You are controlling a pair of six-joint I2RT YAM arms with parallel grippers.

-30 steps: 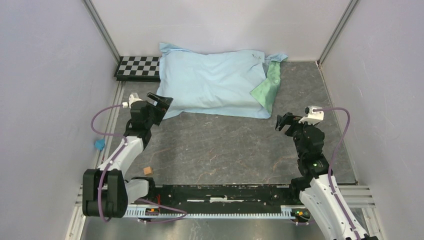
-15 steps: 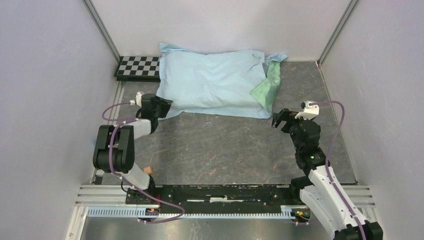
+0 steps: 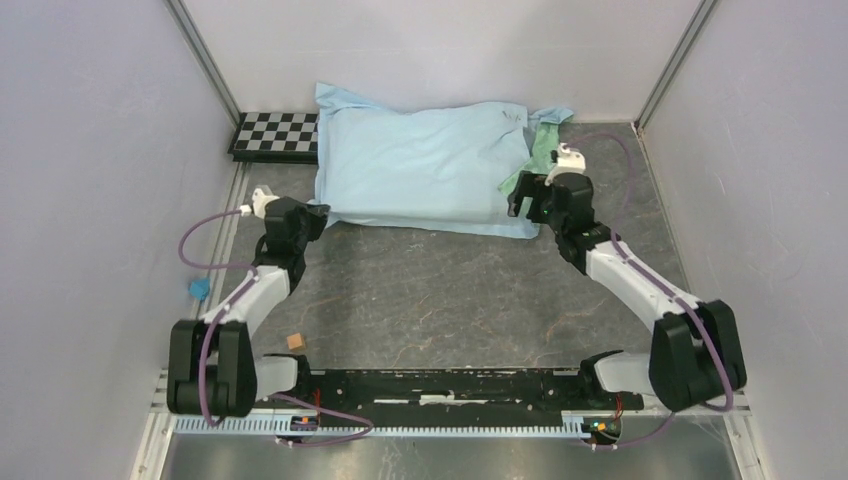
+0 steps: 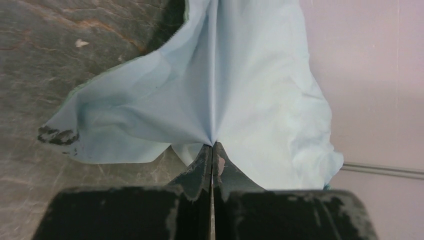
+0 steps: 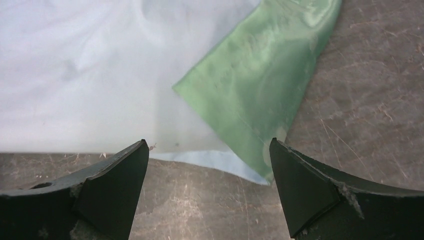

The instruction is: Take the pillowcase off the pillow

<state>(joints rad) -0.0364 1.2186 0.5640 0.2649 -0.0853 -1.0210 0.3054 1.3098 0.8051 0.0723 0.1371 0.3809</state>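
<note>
The light-blue pillowcase lies bulging at the back of the table, and the pillow inside it is hidden. Its pale green flap folds over the right end. My left gripper is shut on the pillowcase's near left corner; in the left wrist view the cloth fans out from the pinched fingertips of the gripper. My right gripper stands open over the near right corner. In the right wrist view the gripper frames the blue edge and green flap, with nothing between its fingers.
A black-and-white checkerboard lies at the back left beside the pillowcase. A small blue object and a small brown block sit near the left arm. Walls close in on three sides.
My left gripper has shut on the pillowcase's left corner. My right arm has reached forward from the table's middle right to the pillowcase's right corner, still open.
</note>
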